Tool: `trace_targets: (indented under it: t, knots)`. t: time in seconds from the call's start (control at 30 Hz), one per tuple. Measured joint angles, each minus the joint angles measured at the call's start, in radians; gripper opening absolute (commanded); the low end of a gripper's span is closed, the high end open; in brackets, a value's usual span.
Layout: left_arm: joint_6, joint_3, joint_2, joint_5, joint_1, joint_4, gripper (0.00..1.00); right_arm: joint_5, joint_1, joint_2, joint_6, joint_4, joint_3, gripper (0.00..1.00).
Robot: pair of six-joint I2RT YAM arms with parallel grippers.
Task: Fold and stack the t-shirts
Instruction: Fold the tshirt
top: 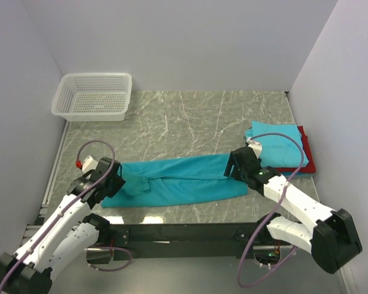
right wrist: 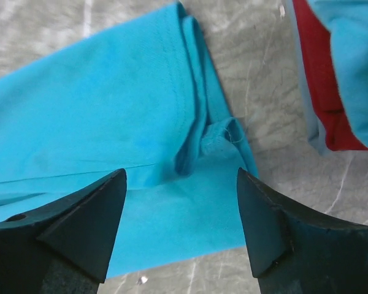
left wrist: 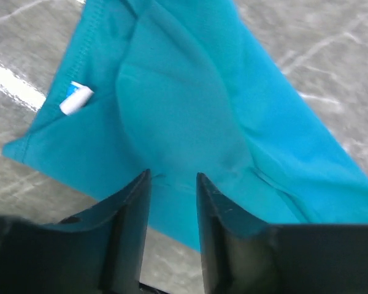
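Note:
A teal t-shirt lies folded lengthwise into a long strip across the front of the table. My left gripper hovers over its left end, jaws a little apart with nothing between them. In the left wrist view the teal cloth and its white label lie below. My right gripper is wide open over the strip's right end. In the right wrist view a bunched hem shows. A stack of folded shirts sits at the right: teal on top, red beneath.
A white mesh basket stands at the back left corner. Walls close in the table on the left, back and right. The stack's red edge and its teal top show in the right wrist view. The black rail runs along the front.

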Motion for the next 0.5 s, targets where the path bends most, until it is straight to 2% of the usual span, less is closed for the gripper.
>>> trace_targets:
  t: [0.03,0.07,0.23,0.3,0.33,0.37,0.5]
  knots:
    - [0.003,0.001,-0.021,0.007,-0.001,-0.006,0.84,-0.001,0.000,-0.024,0.002,-0.009,-0.001,0.80]
    - [-0.008,0.008,-0.041,0.016,-0.002,-0.023,0.88,-0.002,0.001,-0.045,0.003,-0.013,-0.001,0.80]
    - [-0.018,0.055,-0.060,0.031,-0.002,-0.069,0.91,0.000,0.001,-0.094,0.002,-0.036,0.014,0.81]
    - [-0.016,0.061,-0.058,0.039,-0.002,-0.069,0.94,-0.004,0.001,-0.096,-0.001,-0.036,0.027,0.81]
    - [-0.011,0.062,-0.054,0.043,-0.002,-0.063,0.99,-0.009,0.001,-0.097,-0.004,-0.034,0.034,0.82]
    - [-0.005,0.062,-0.051,0.046,-0.002,-0.053,0.99,-0.014,0.001,-0.098,-0.008,-0.031,0.041,0.86]
    - [0.030,0.063,0.002,0.072,-0.002,0.025,0.99,-0.044,0.001,-0.080,-0.039,-0.010,0.069,0.87]
